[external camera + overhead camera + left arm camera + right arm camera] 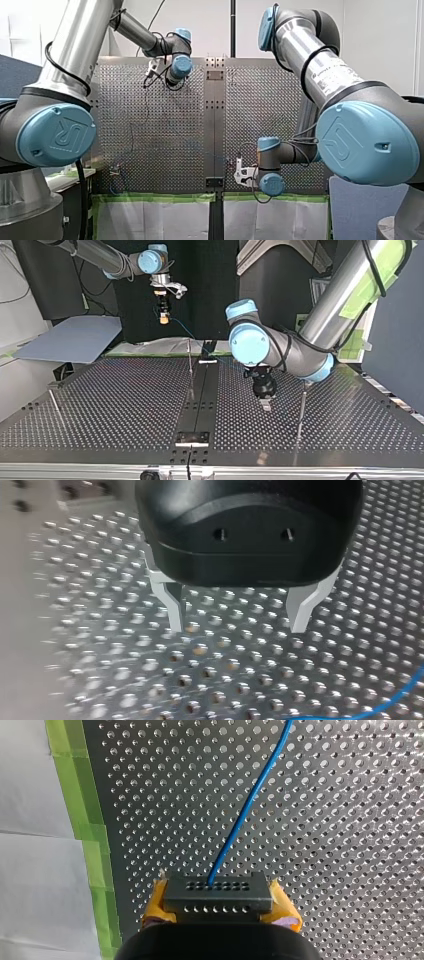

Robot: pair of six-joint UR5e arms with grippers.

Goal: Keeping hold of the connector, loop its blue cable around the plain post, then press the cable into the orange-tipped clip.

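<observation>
Connector (pixel 218 892) was clamped tight in my right end effector (pixel 220 912), held up off the bench (pixel 350 845), blue cable (pixel 245 810) trailing free (my left end effector (pixel 239 615) gaped empty). Looping and clipping both looked not yet started.

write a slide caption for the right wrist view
My right gripper clamps the black connector between yellow pads, its blue cable running ahead over the perforated table.

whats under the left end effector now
Bare perforated table shows under my left end effector, open and empty; a blue cable lies beside it. The end effector itself covers the table further back.
</observation>
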